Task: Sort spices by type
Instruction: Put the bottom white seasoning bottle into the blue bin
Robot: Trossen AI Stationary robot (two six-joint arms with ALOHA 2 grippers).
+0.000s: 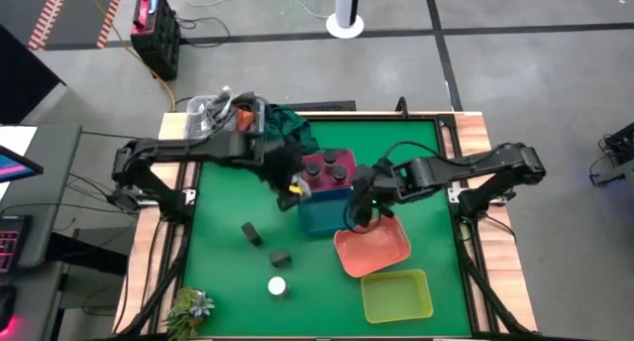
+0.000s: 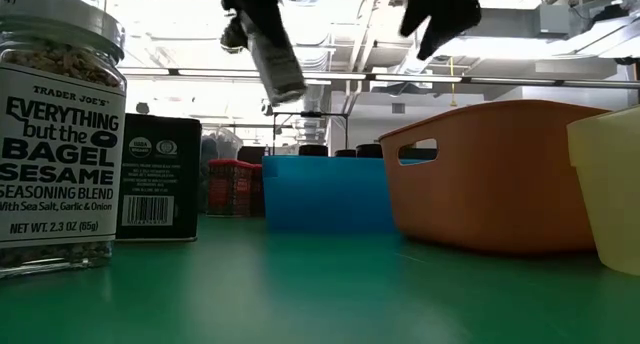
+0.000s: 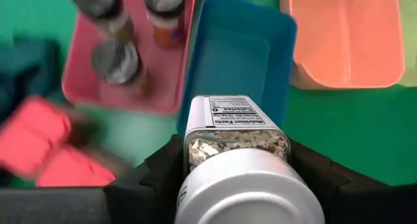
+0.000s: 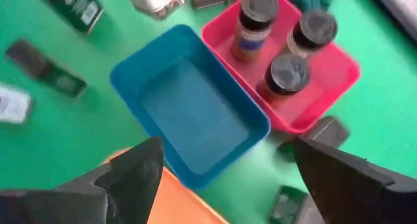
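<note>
My left gripper [image 3: 234, 185] is clamped on a clear spice jar [image 3: 238, 155] with a silver-white cap, holding it in the air above the blue tray [image 3: 238, 51]; the jar hangs tilted in the low view, well clear of the cloth. Beside the blue tray the pink tray [image 1: 332, 172] carries three dark-capped jars [image 4: 287, 71] standing upright; the blue tray has nothing in it that I can see. My right gripper [image 4: 225, 168] hovers with fingers spread wide and nothing between them, over the near edge of the blue tray where it meets the salmon tray [image 1: 372, 248]; the yellow-green tray [image 1: 396, 295] lies just beyond that. Loose on the green table cover [image 1: 228, 272] are two dark boxes [image 1: 252, 233] and a white-capped jar [image 1: 277, 286]; two bright pink blocks [image 3: 39, 146] lie near the pink tray. A clear bin [image 1: 223, 113] sits at the far corner. Behind the table: grey concrete floor, cables, a white stand base [image 1: 345, 25]; the low view shows bright ceiling lights.
</note>
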